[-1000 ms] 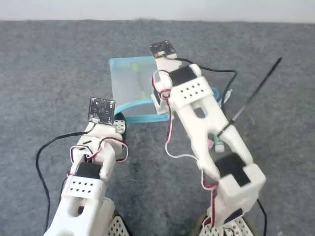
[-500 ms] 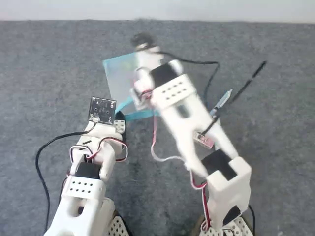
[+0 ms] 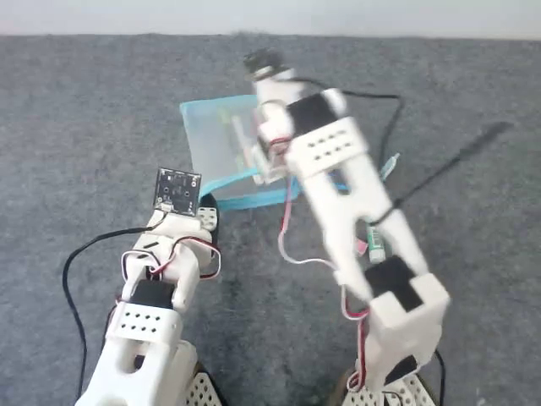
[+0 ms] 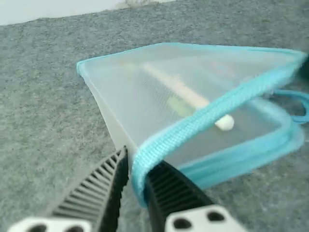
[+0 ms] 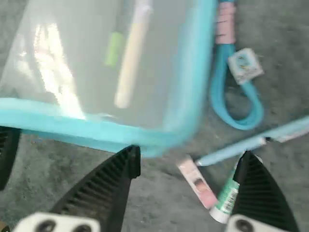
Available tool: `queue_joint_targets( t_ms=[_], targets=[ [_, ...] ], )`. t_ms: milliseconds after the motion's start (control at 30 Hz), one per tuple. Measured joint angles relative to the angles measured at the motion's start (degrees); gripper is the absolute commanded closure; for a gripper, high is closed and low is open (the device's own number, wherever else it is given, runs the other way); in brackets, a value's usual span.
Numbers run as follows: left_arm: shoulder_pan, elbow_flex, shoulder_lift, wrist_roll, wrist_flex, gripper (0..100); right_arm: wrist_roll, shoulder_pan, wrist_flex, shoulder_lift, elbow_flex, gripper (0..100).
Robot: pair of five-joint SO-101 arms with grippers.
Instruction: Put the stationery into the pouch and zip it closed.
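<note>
- A grey table [image 3: 84, 127], matte and felt-like, carries the whole job.
- The pouch [image 3: 211, 139], a flat rectangle of translucent plastic edged in woven teal tape, lies mid-table ahead of both arms. Its mouth gapes, and a cream stick [image 5: 130, 63] and a green piece [image 5: 113, 48] are already inside.
- The left gripper [image 4: 137, 164] has its ribbed black fingers clamped on the teal tape at the pouch's near corner, holding the upper lip clear of the lower one.
- The right gripper [image 5: 189, 154] hangs over the pouch's edge with its fingers spread wide and nothing between them.
- A teal strap [image 5: 241, 108], a soft loop with a small square tag [image 5: 245, 65], lies on the table just beside the pouch.
- A pale blue pen [image 5: 251, 142], slim and smooth, lies just outside the pouch rim, with its long axis pointing away from the pouch.
- A green-and-white tube [image 5: 226, 198], round and glossy, lies close to one right fingertip.
- A pink piece [image 5: 198, 183], short and flat, lies on the table below the gap between the right fingers, slanted across it. The right arm is clearly the nearer one. It would likely need to turn its wrist so the fingers close across the piece's narrow width.
</note>
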Motion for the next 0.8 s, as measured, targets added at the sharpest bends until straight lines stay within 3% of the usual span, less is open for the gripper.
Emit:
queue_joint_targets(
  t_ms=[300, 533, 800],
  targets=[
    [0.00, 0.00, 0.00, 0.00, 0.00, 99, 9.23, 15.03, 5.19, -10.90, 2.55, 90.4],
    [0.00, 0.00, 0.00, 0.00, 0.00, 99, 14.51, 22.07, 3.52, -11.52, 19.25, 86.4],
    [0.00, 0.00, 0.00, -0.09, 0.00, 99, 15.65, 24.62, -15.21, -14.24, 44.40, 85.4]
  ],
)
